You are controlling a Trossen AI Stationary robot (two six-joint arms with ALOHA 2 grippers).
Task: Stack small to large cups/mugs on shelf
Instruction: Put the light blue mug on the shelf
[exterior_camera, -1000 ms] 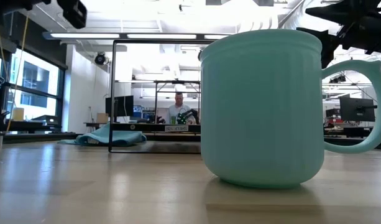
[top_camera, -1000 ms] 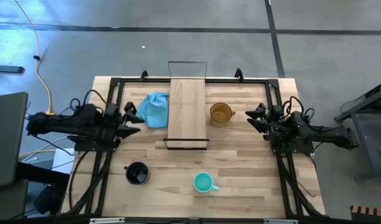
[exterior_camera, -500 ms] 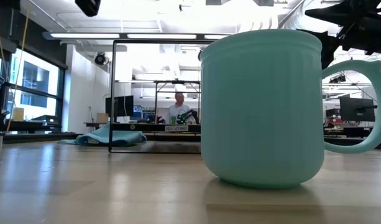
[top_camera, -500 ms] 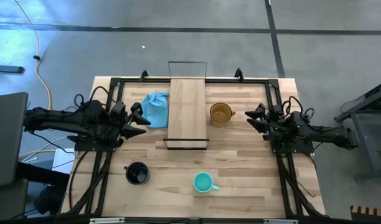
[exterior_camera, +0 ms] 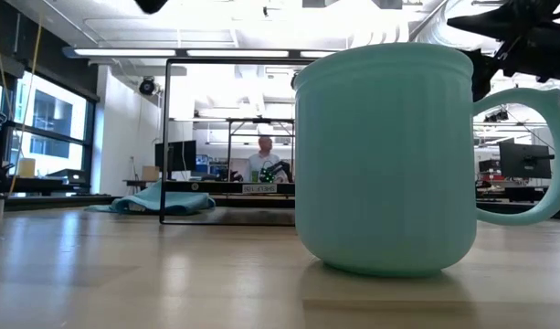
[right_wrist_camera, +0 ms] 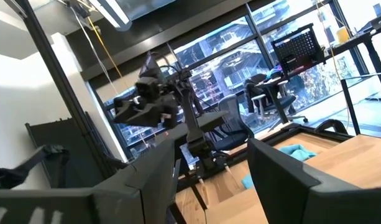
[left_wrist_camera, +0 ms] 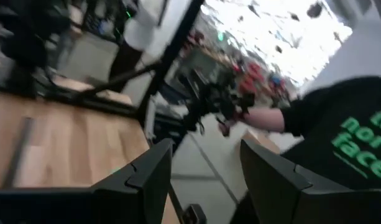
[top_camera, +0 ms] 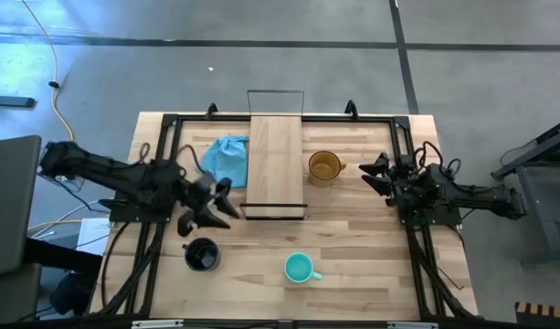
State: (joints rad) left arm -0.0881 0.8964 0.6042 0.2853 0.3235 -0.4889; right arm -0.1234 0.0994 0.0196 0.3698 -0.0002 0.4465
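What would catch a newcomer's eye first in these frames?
The small teal mug fills the low view, standing at the table's near edge. From above, the light-wood plank shelf lies bare mid-table, with the amber-orange mug beside it. The open left gripper hangs above the black mug.

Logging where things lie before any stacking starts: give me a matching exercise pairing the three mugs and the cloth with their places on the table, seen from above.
Things:
1. teal mug
2. black mug
3. amber mug
4. blue cloth

Places:
A. just right of the shelf
B. just left of the shelf
C. front of the table, left, below the left gripper
D. front of the table, near the middle

Pairs: 1-D, 2-C, 3-A, 4-B
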